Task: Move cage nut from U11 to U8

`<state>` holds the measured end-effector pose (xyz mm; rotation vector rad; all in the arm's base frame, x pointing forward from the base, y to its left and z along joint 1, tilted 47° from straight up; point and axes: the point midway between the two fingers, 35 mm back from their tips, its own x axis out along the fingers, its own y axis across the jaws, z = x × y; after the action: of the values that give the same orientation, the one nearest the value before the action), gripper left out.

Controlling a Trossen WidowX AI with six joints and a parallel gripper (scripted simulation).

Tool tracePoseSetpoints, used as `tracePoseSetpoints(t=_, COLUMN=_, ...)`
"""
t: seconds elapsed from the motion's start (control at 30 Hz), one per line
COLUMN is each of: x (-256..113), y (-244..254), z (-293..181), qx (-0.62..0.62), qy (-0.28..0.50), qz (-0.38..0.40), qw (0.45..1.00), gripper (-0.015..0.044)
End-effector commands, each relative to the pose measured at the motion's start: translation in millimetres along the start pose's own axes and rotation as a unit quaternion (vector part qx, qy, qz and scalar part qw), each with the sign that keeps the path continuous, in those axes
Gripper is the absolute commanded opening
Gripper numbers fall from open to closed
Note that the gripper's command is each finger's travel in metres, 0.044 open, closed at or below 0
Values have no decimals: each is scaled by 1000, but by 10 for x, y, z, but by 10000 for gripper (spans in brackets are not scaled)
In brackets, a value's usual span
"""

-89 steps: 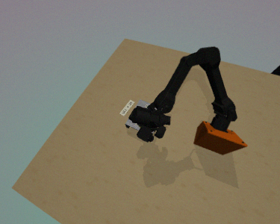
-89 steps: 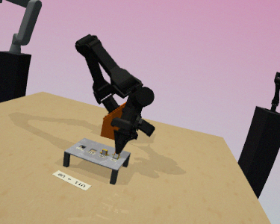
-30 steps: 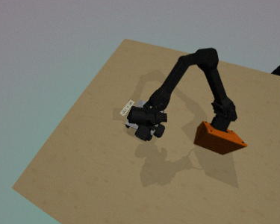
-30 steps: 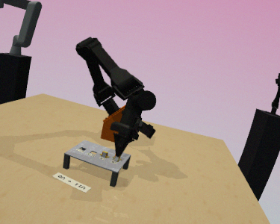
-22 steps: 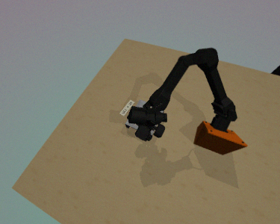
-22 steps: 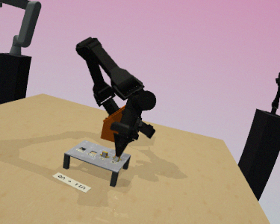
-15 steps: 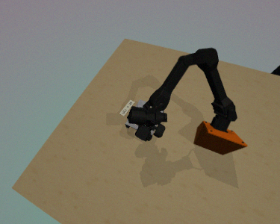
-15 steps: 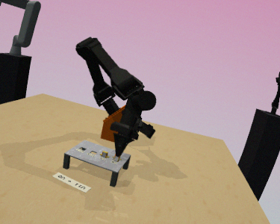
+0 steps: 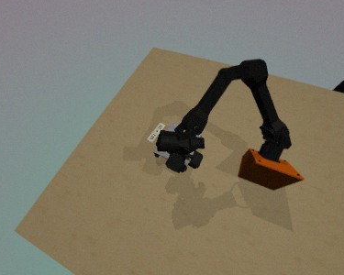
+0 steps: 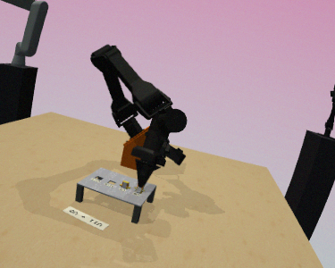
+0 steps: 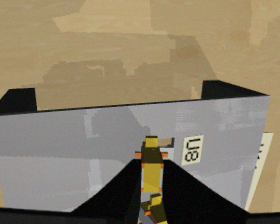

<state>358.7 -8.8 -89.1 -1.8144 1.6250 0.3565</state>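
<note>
Can read "U8" in black on a cream hole label [image 11: 192, 150], turned sideways beside the square hole [image 11: 168, 143]. Can also make out "U11", an arrow and "U8" on a paper slip [image 9: 156, 132] [image 10: 86, 218], upside down in the exterior view, flat on the wooden tabletop [image 9: 103, 183] [image 10: 46, 161] [image 11: 110, 45] just beside the rail plate [image 9: 162, 152] [image 10: 115, 192] [image 11: 65, 135]. Cannot read the smaller hole markings reliably from outside.

Between the black fingertips of the gripper [image 9: 176, 151] [image 10: 141, 187] [image 11: 151, 167], pinched and narrow-set: the cage nut [image 10: 139, 190] [image 11: 151, 175], at the U8 end of the plate. Looks yellow along the body, darker towards the upper end in the wrist view, with a small yellow tab and orange bits jutting from both sides. Overlaps part of the U8 hole in that view; cannot tell whether clipped in square, nor how the wings sit underneath.

Next to it in the exterior view, on the same plate, can see the other nut [image 10: 125, 185], close to the fingers, leaving little room on that side. Towards the far end, can find more holes. Raised on dark legs, with the plate's near long edge facing the slip. Well apart: the orange base [image 9: 288, 167] [image 10: 129, 156].
</note>
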Motion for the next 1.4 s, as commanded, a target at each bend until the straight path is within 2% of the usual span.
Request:
tracePoseSetpoints(t=0.0, x=4, y=-4, z=9, qx=2, qy=-1, qz=5, qw=1000, gripper=26)
tracePoseSetpoints(t=1.37, x=16, y=-40, z=15, qx=1, qy=-1, qz=38, qw=999, gripper=26)
